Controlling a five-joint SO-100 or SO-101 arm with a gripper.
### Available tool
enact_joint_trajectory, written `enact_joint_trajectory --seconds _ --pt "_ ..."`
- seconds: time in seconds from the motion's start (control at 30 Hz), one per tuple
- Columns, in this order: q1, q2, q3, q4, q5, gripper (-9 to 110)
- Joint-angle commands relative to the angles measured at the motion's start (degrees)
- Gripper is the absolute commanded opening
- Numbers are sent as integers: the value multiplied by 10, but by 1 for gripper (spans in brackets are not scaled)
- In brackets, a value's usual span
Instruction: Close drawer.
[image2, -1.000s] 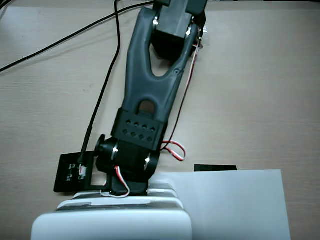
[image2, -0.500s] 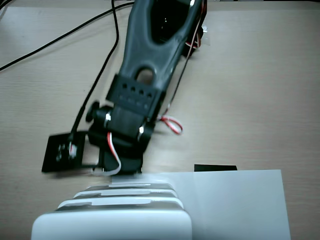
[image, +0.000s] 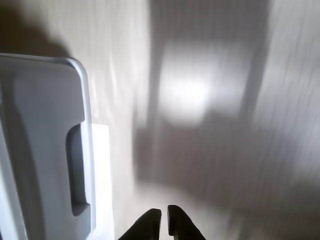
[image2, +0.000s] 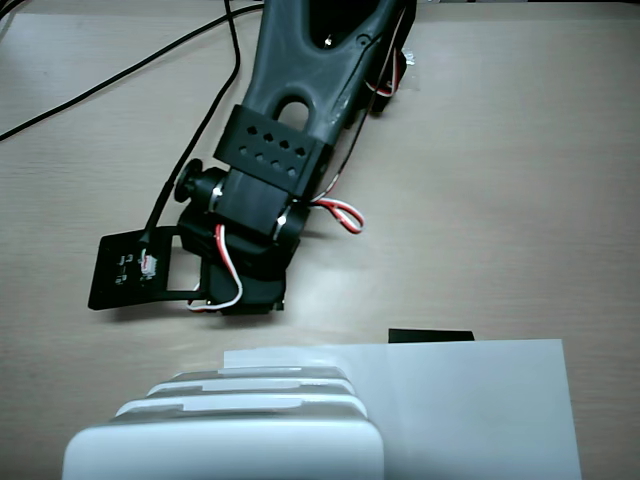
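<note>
my fingers (image: 164, 216) sit at the bottom edge of the wrist view, tips nearly together with only a thin gap, gripping nothing. the drawer (image: 47, 145) fills the left side of that view, its slot handle (image: 77, 170) facing right, apart from my tips. blurred worktop (image: 225, 100) spreads to the right. in the fixed view my arm (image2: 270, 190) reaches down from the top, and the drawer fronts (image2: 240, 405) stack at bottom left on a paper sheet (image2: 470, 400).
</note>
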Motion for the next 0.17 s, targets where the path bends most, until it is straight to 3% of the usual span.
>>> enact_joint_trajectory --seconds 0.0,0.13 --pt "4 33 4 -6 0 0" --pt "2 43 12 -6 2 0"
